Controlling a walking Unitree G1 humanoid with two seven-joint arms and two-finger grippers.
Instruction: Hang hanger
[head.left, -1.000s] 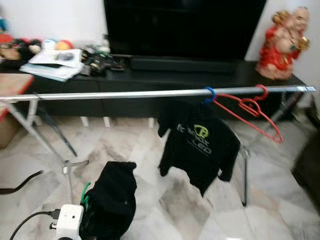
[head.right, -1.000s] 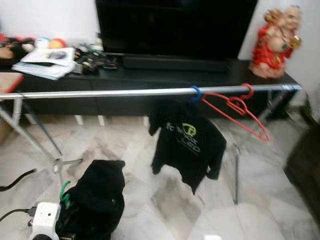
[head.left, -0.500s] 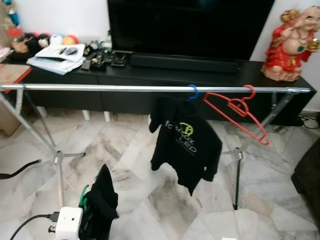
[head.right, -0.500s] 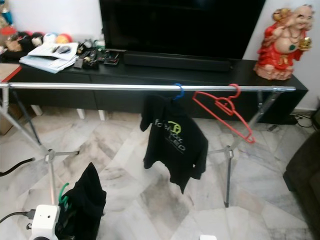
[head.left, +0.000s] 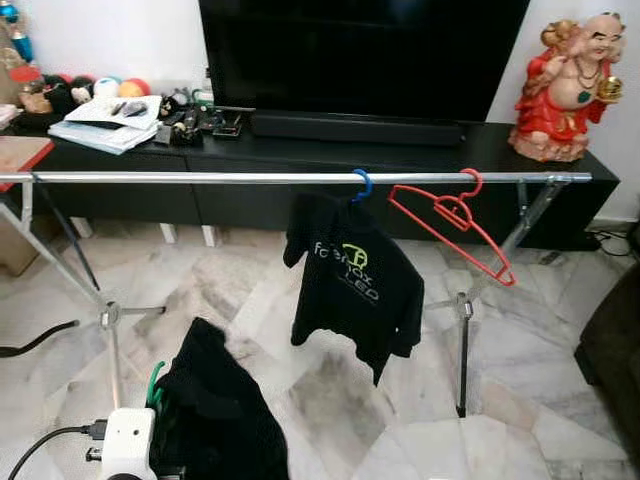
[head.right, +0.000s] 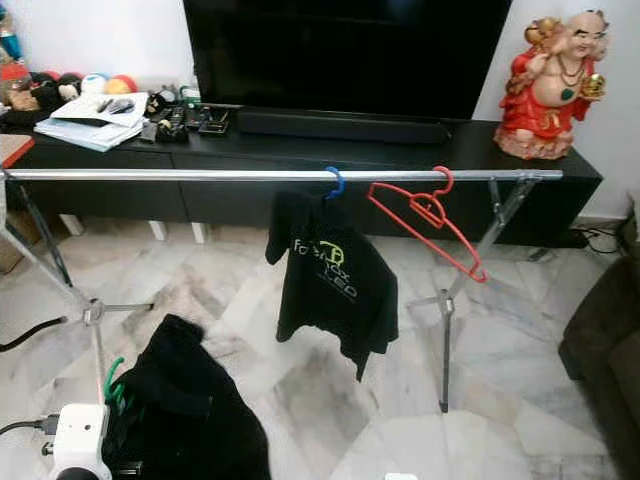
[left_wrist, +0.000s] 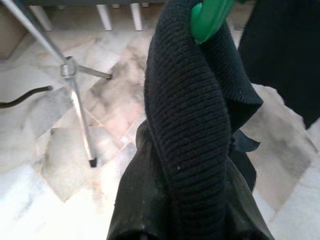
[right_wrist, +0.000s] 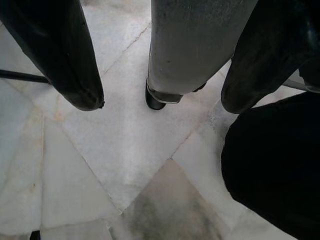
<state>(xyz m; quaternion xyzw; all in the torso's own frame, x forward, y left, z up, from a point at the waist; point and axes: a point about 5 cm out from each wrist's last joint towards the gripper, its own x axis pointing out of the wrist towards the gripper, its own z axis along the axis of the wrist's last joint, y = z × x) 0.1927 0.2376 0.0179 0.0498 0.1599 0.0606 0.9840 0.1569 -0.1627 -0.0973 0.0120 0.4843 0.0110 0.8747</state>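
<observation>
Carrying black garment (head.left: 215, 415) on green hanger (left_wrist: 207, 17) at about the same height as half a second ago; rail (head.left: 200, 177) not reached. Left gripper's finger state: closed, holding the garment. Right gripper (right_wrist: 160, 102) spread, idle over floor.

White and grey marble floor (head.left: 330, 400) in a living room, long black TV console (head.left: 330, 150) against a white wall (head.left: 110, 40), large dark television (head.left: 360, 55) above, red figurine (head.left: 565, 90) far right, dark sofa edge (head.left: 612, 350) near right.
</observation>
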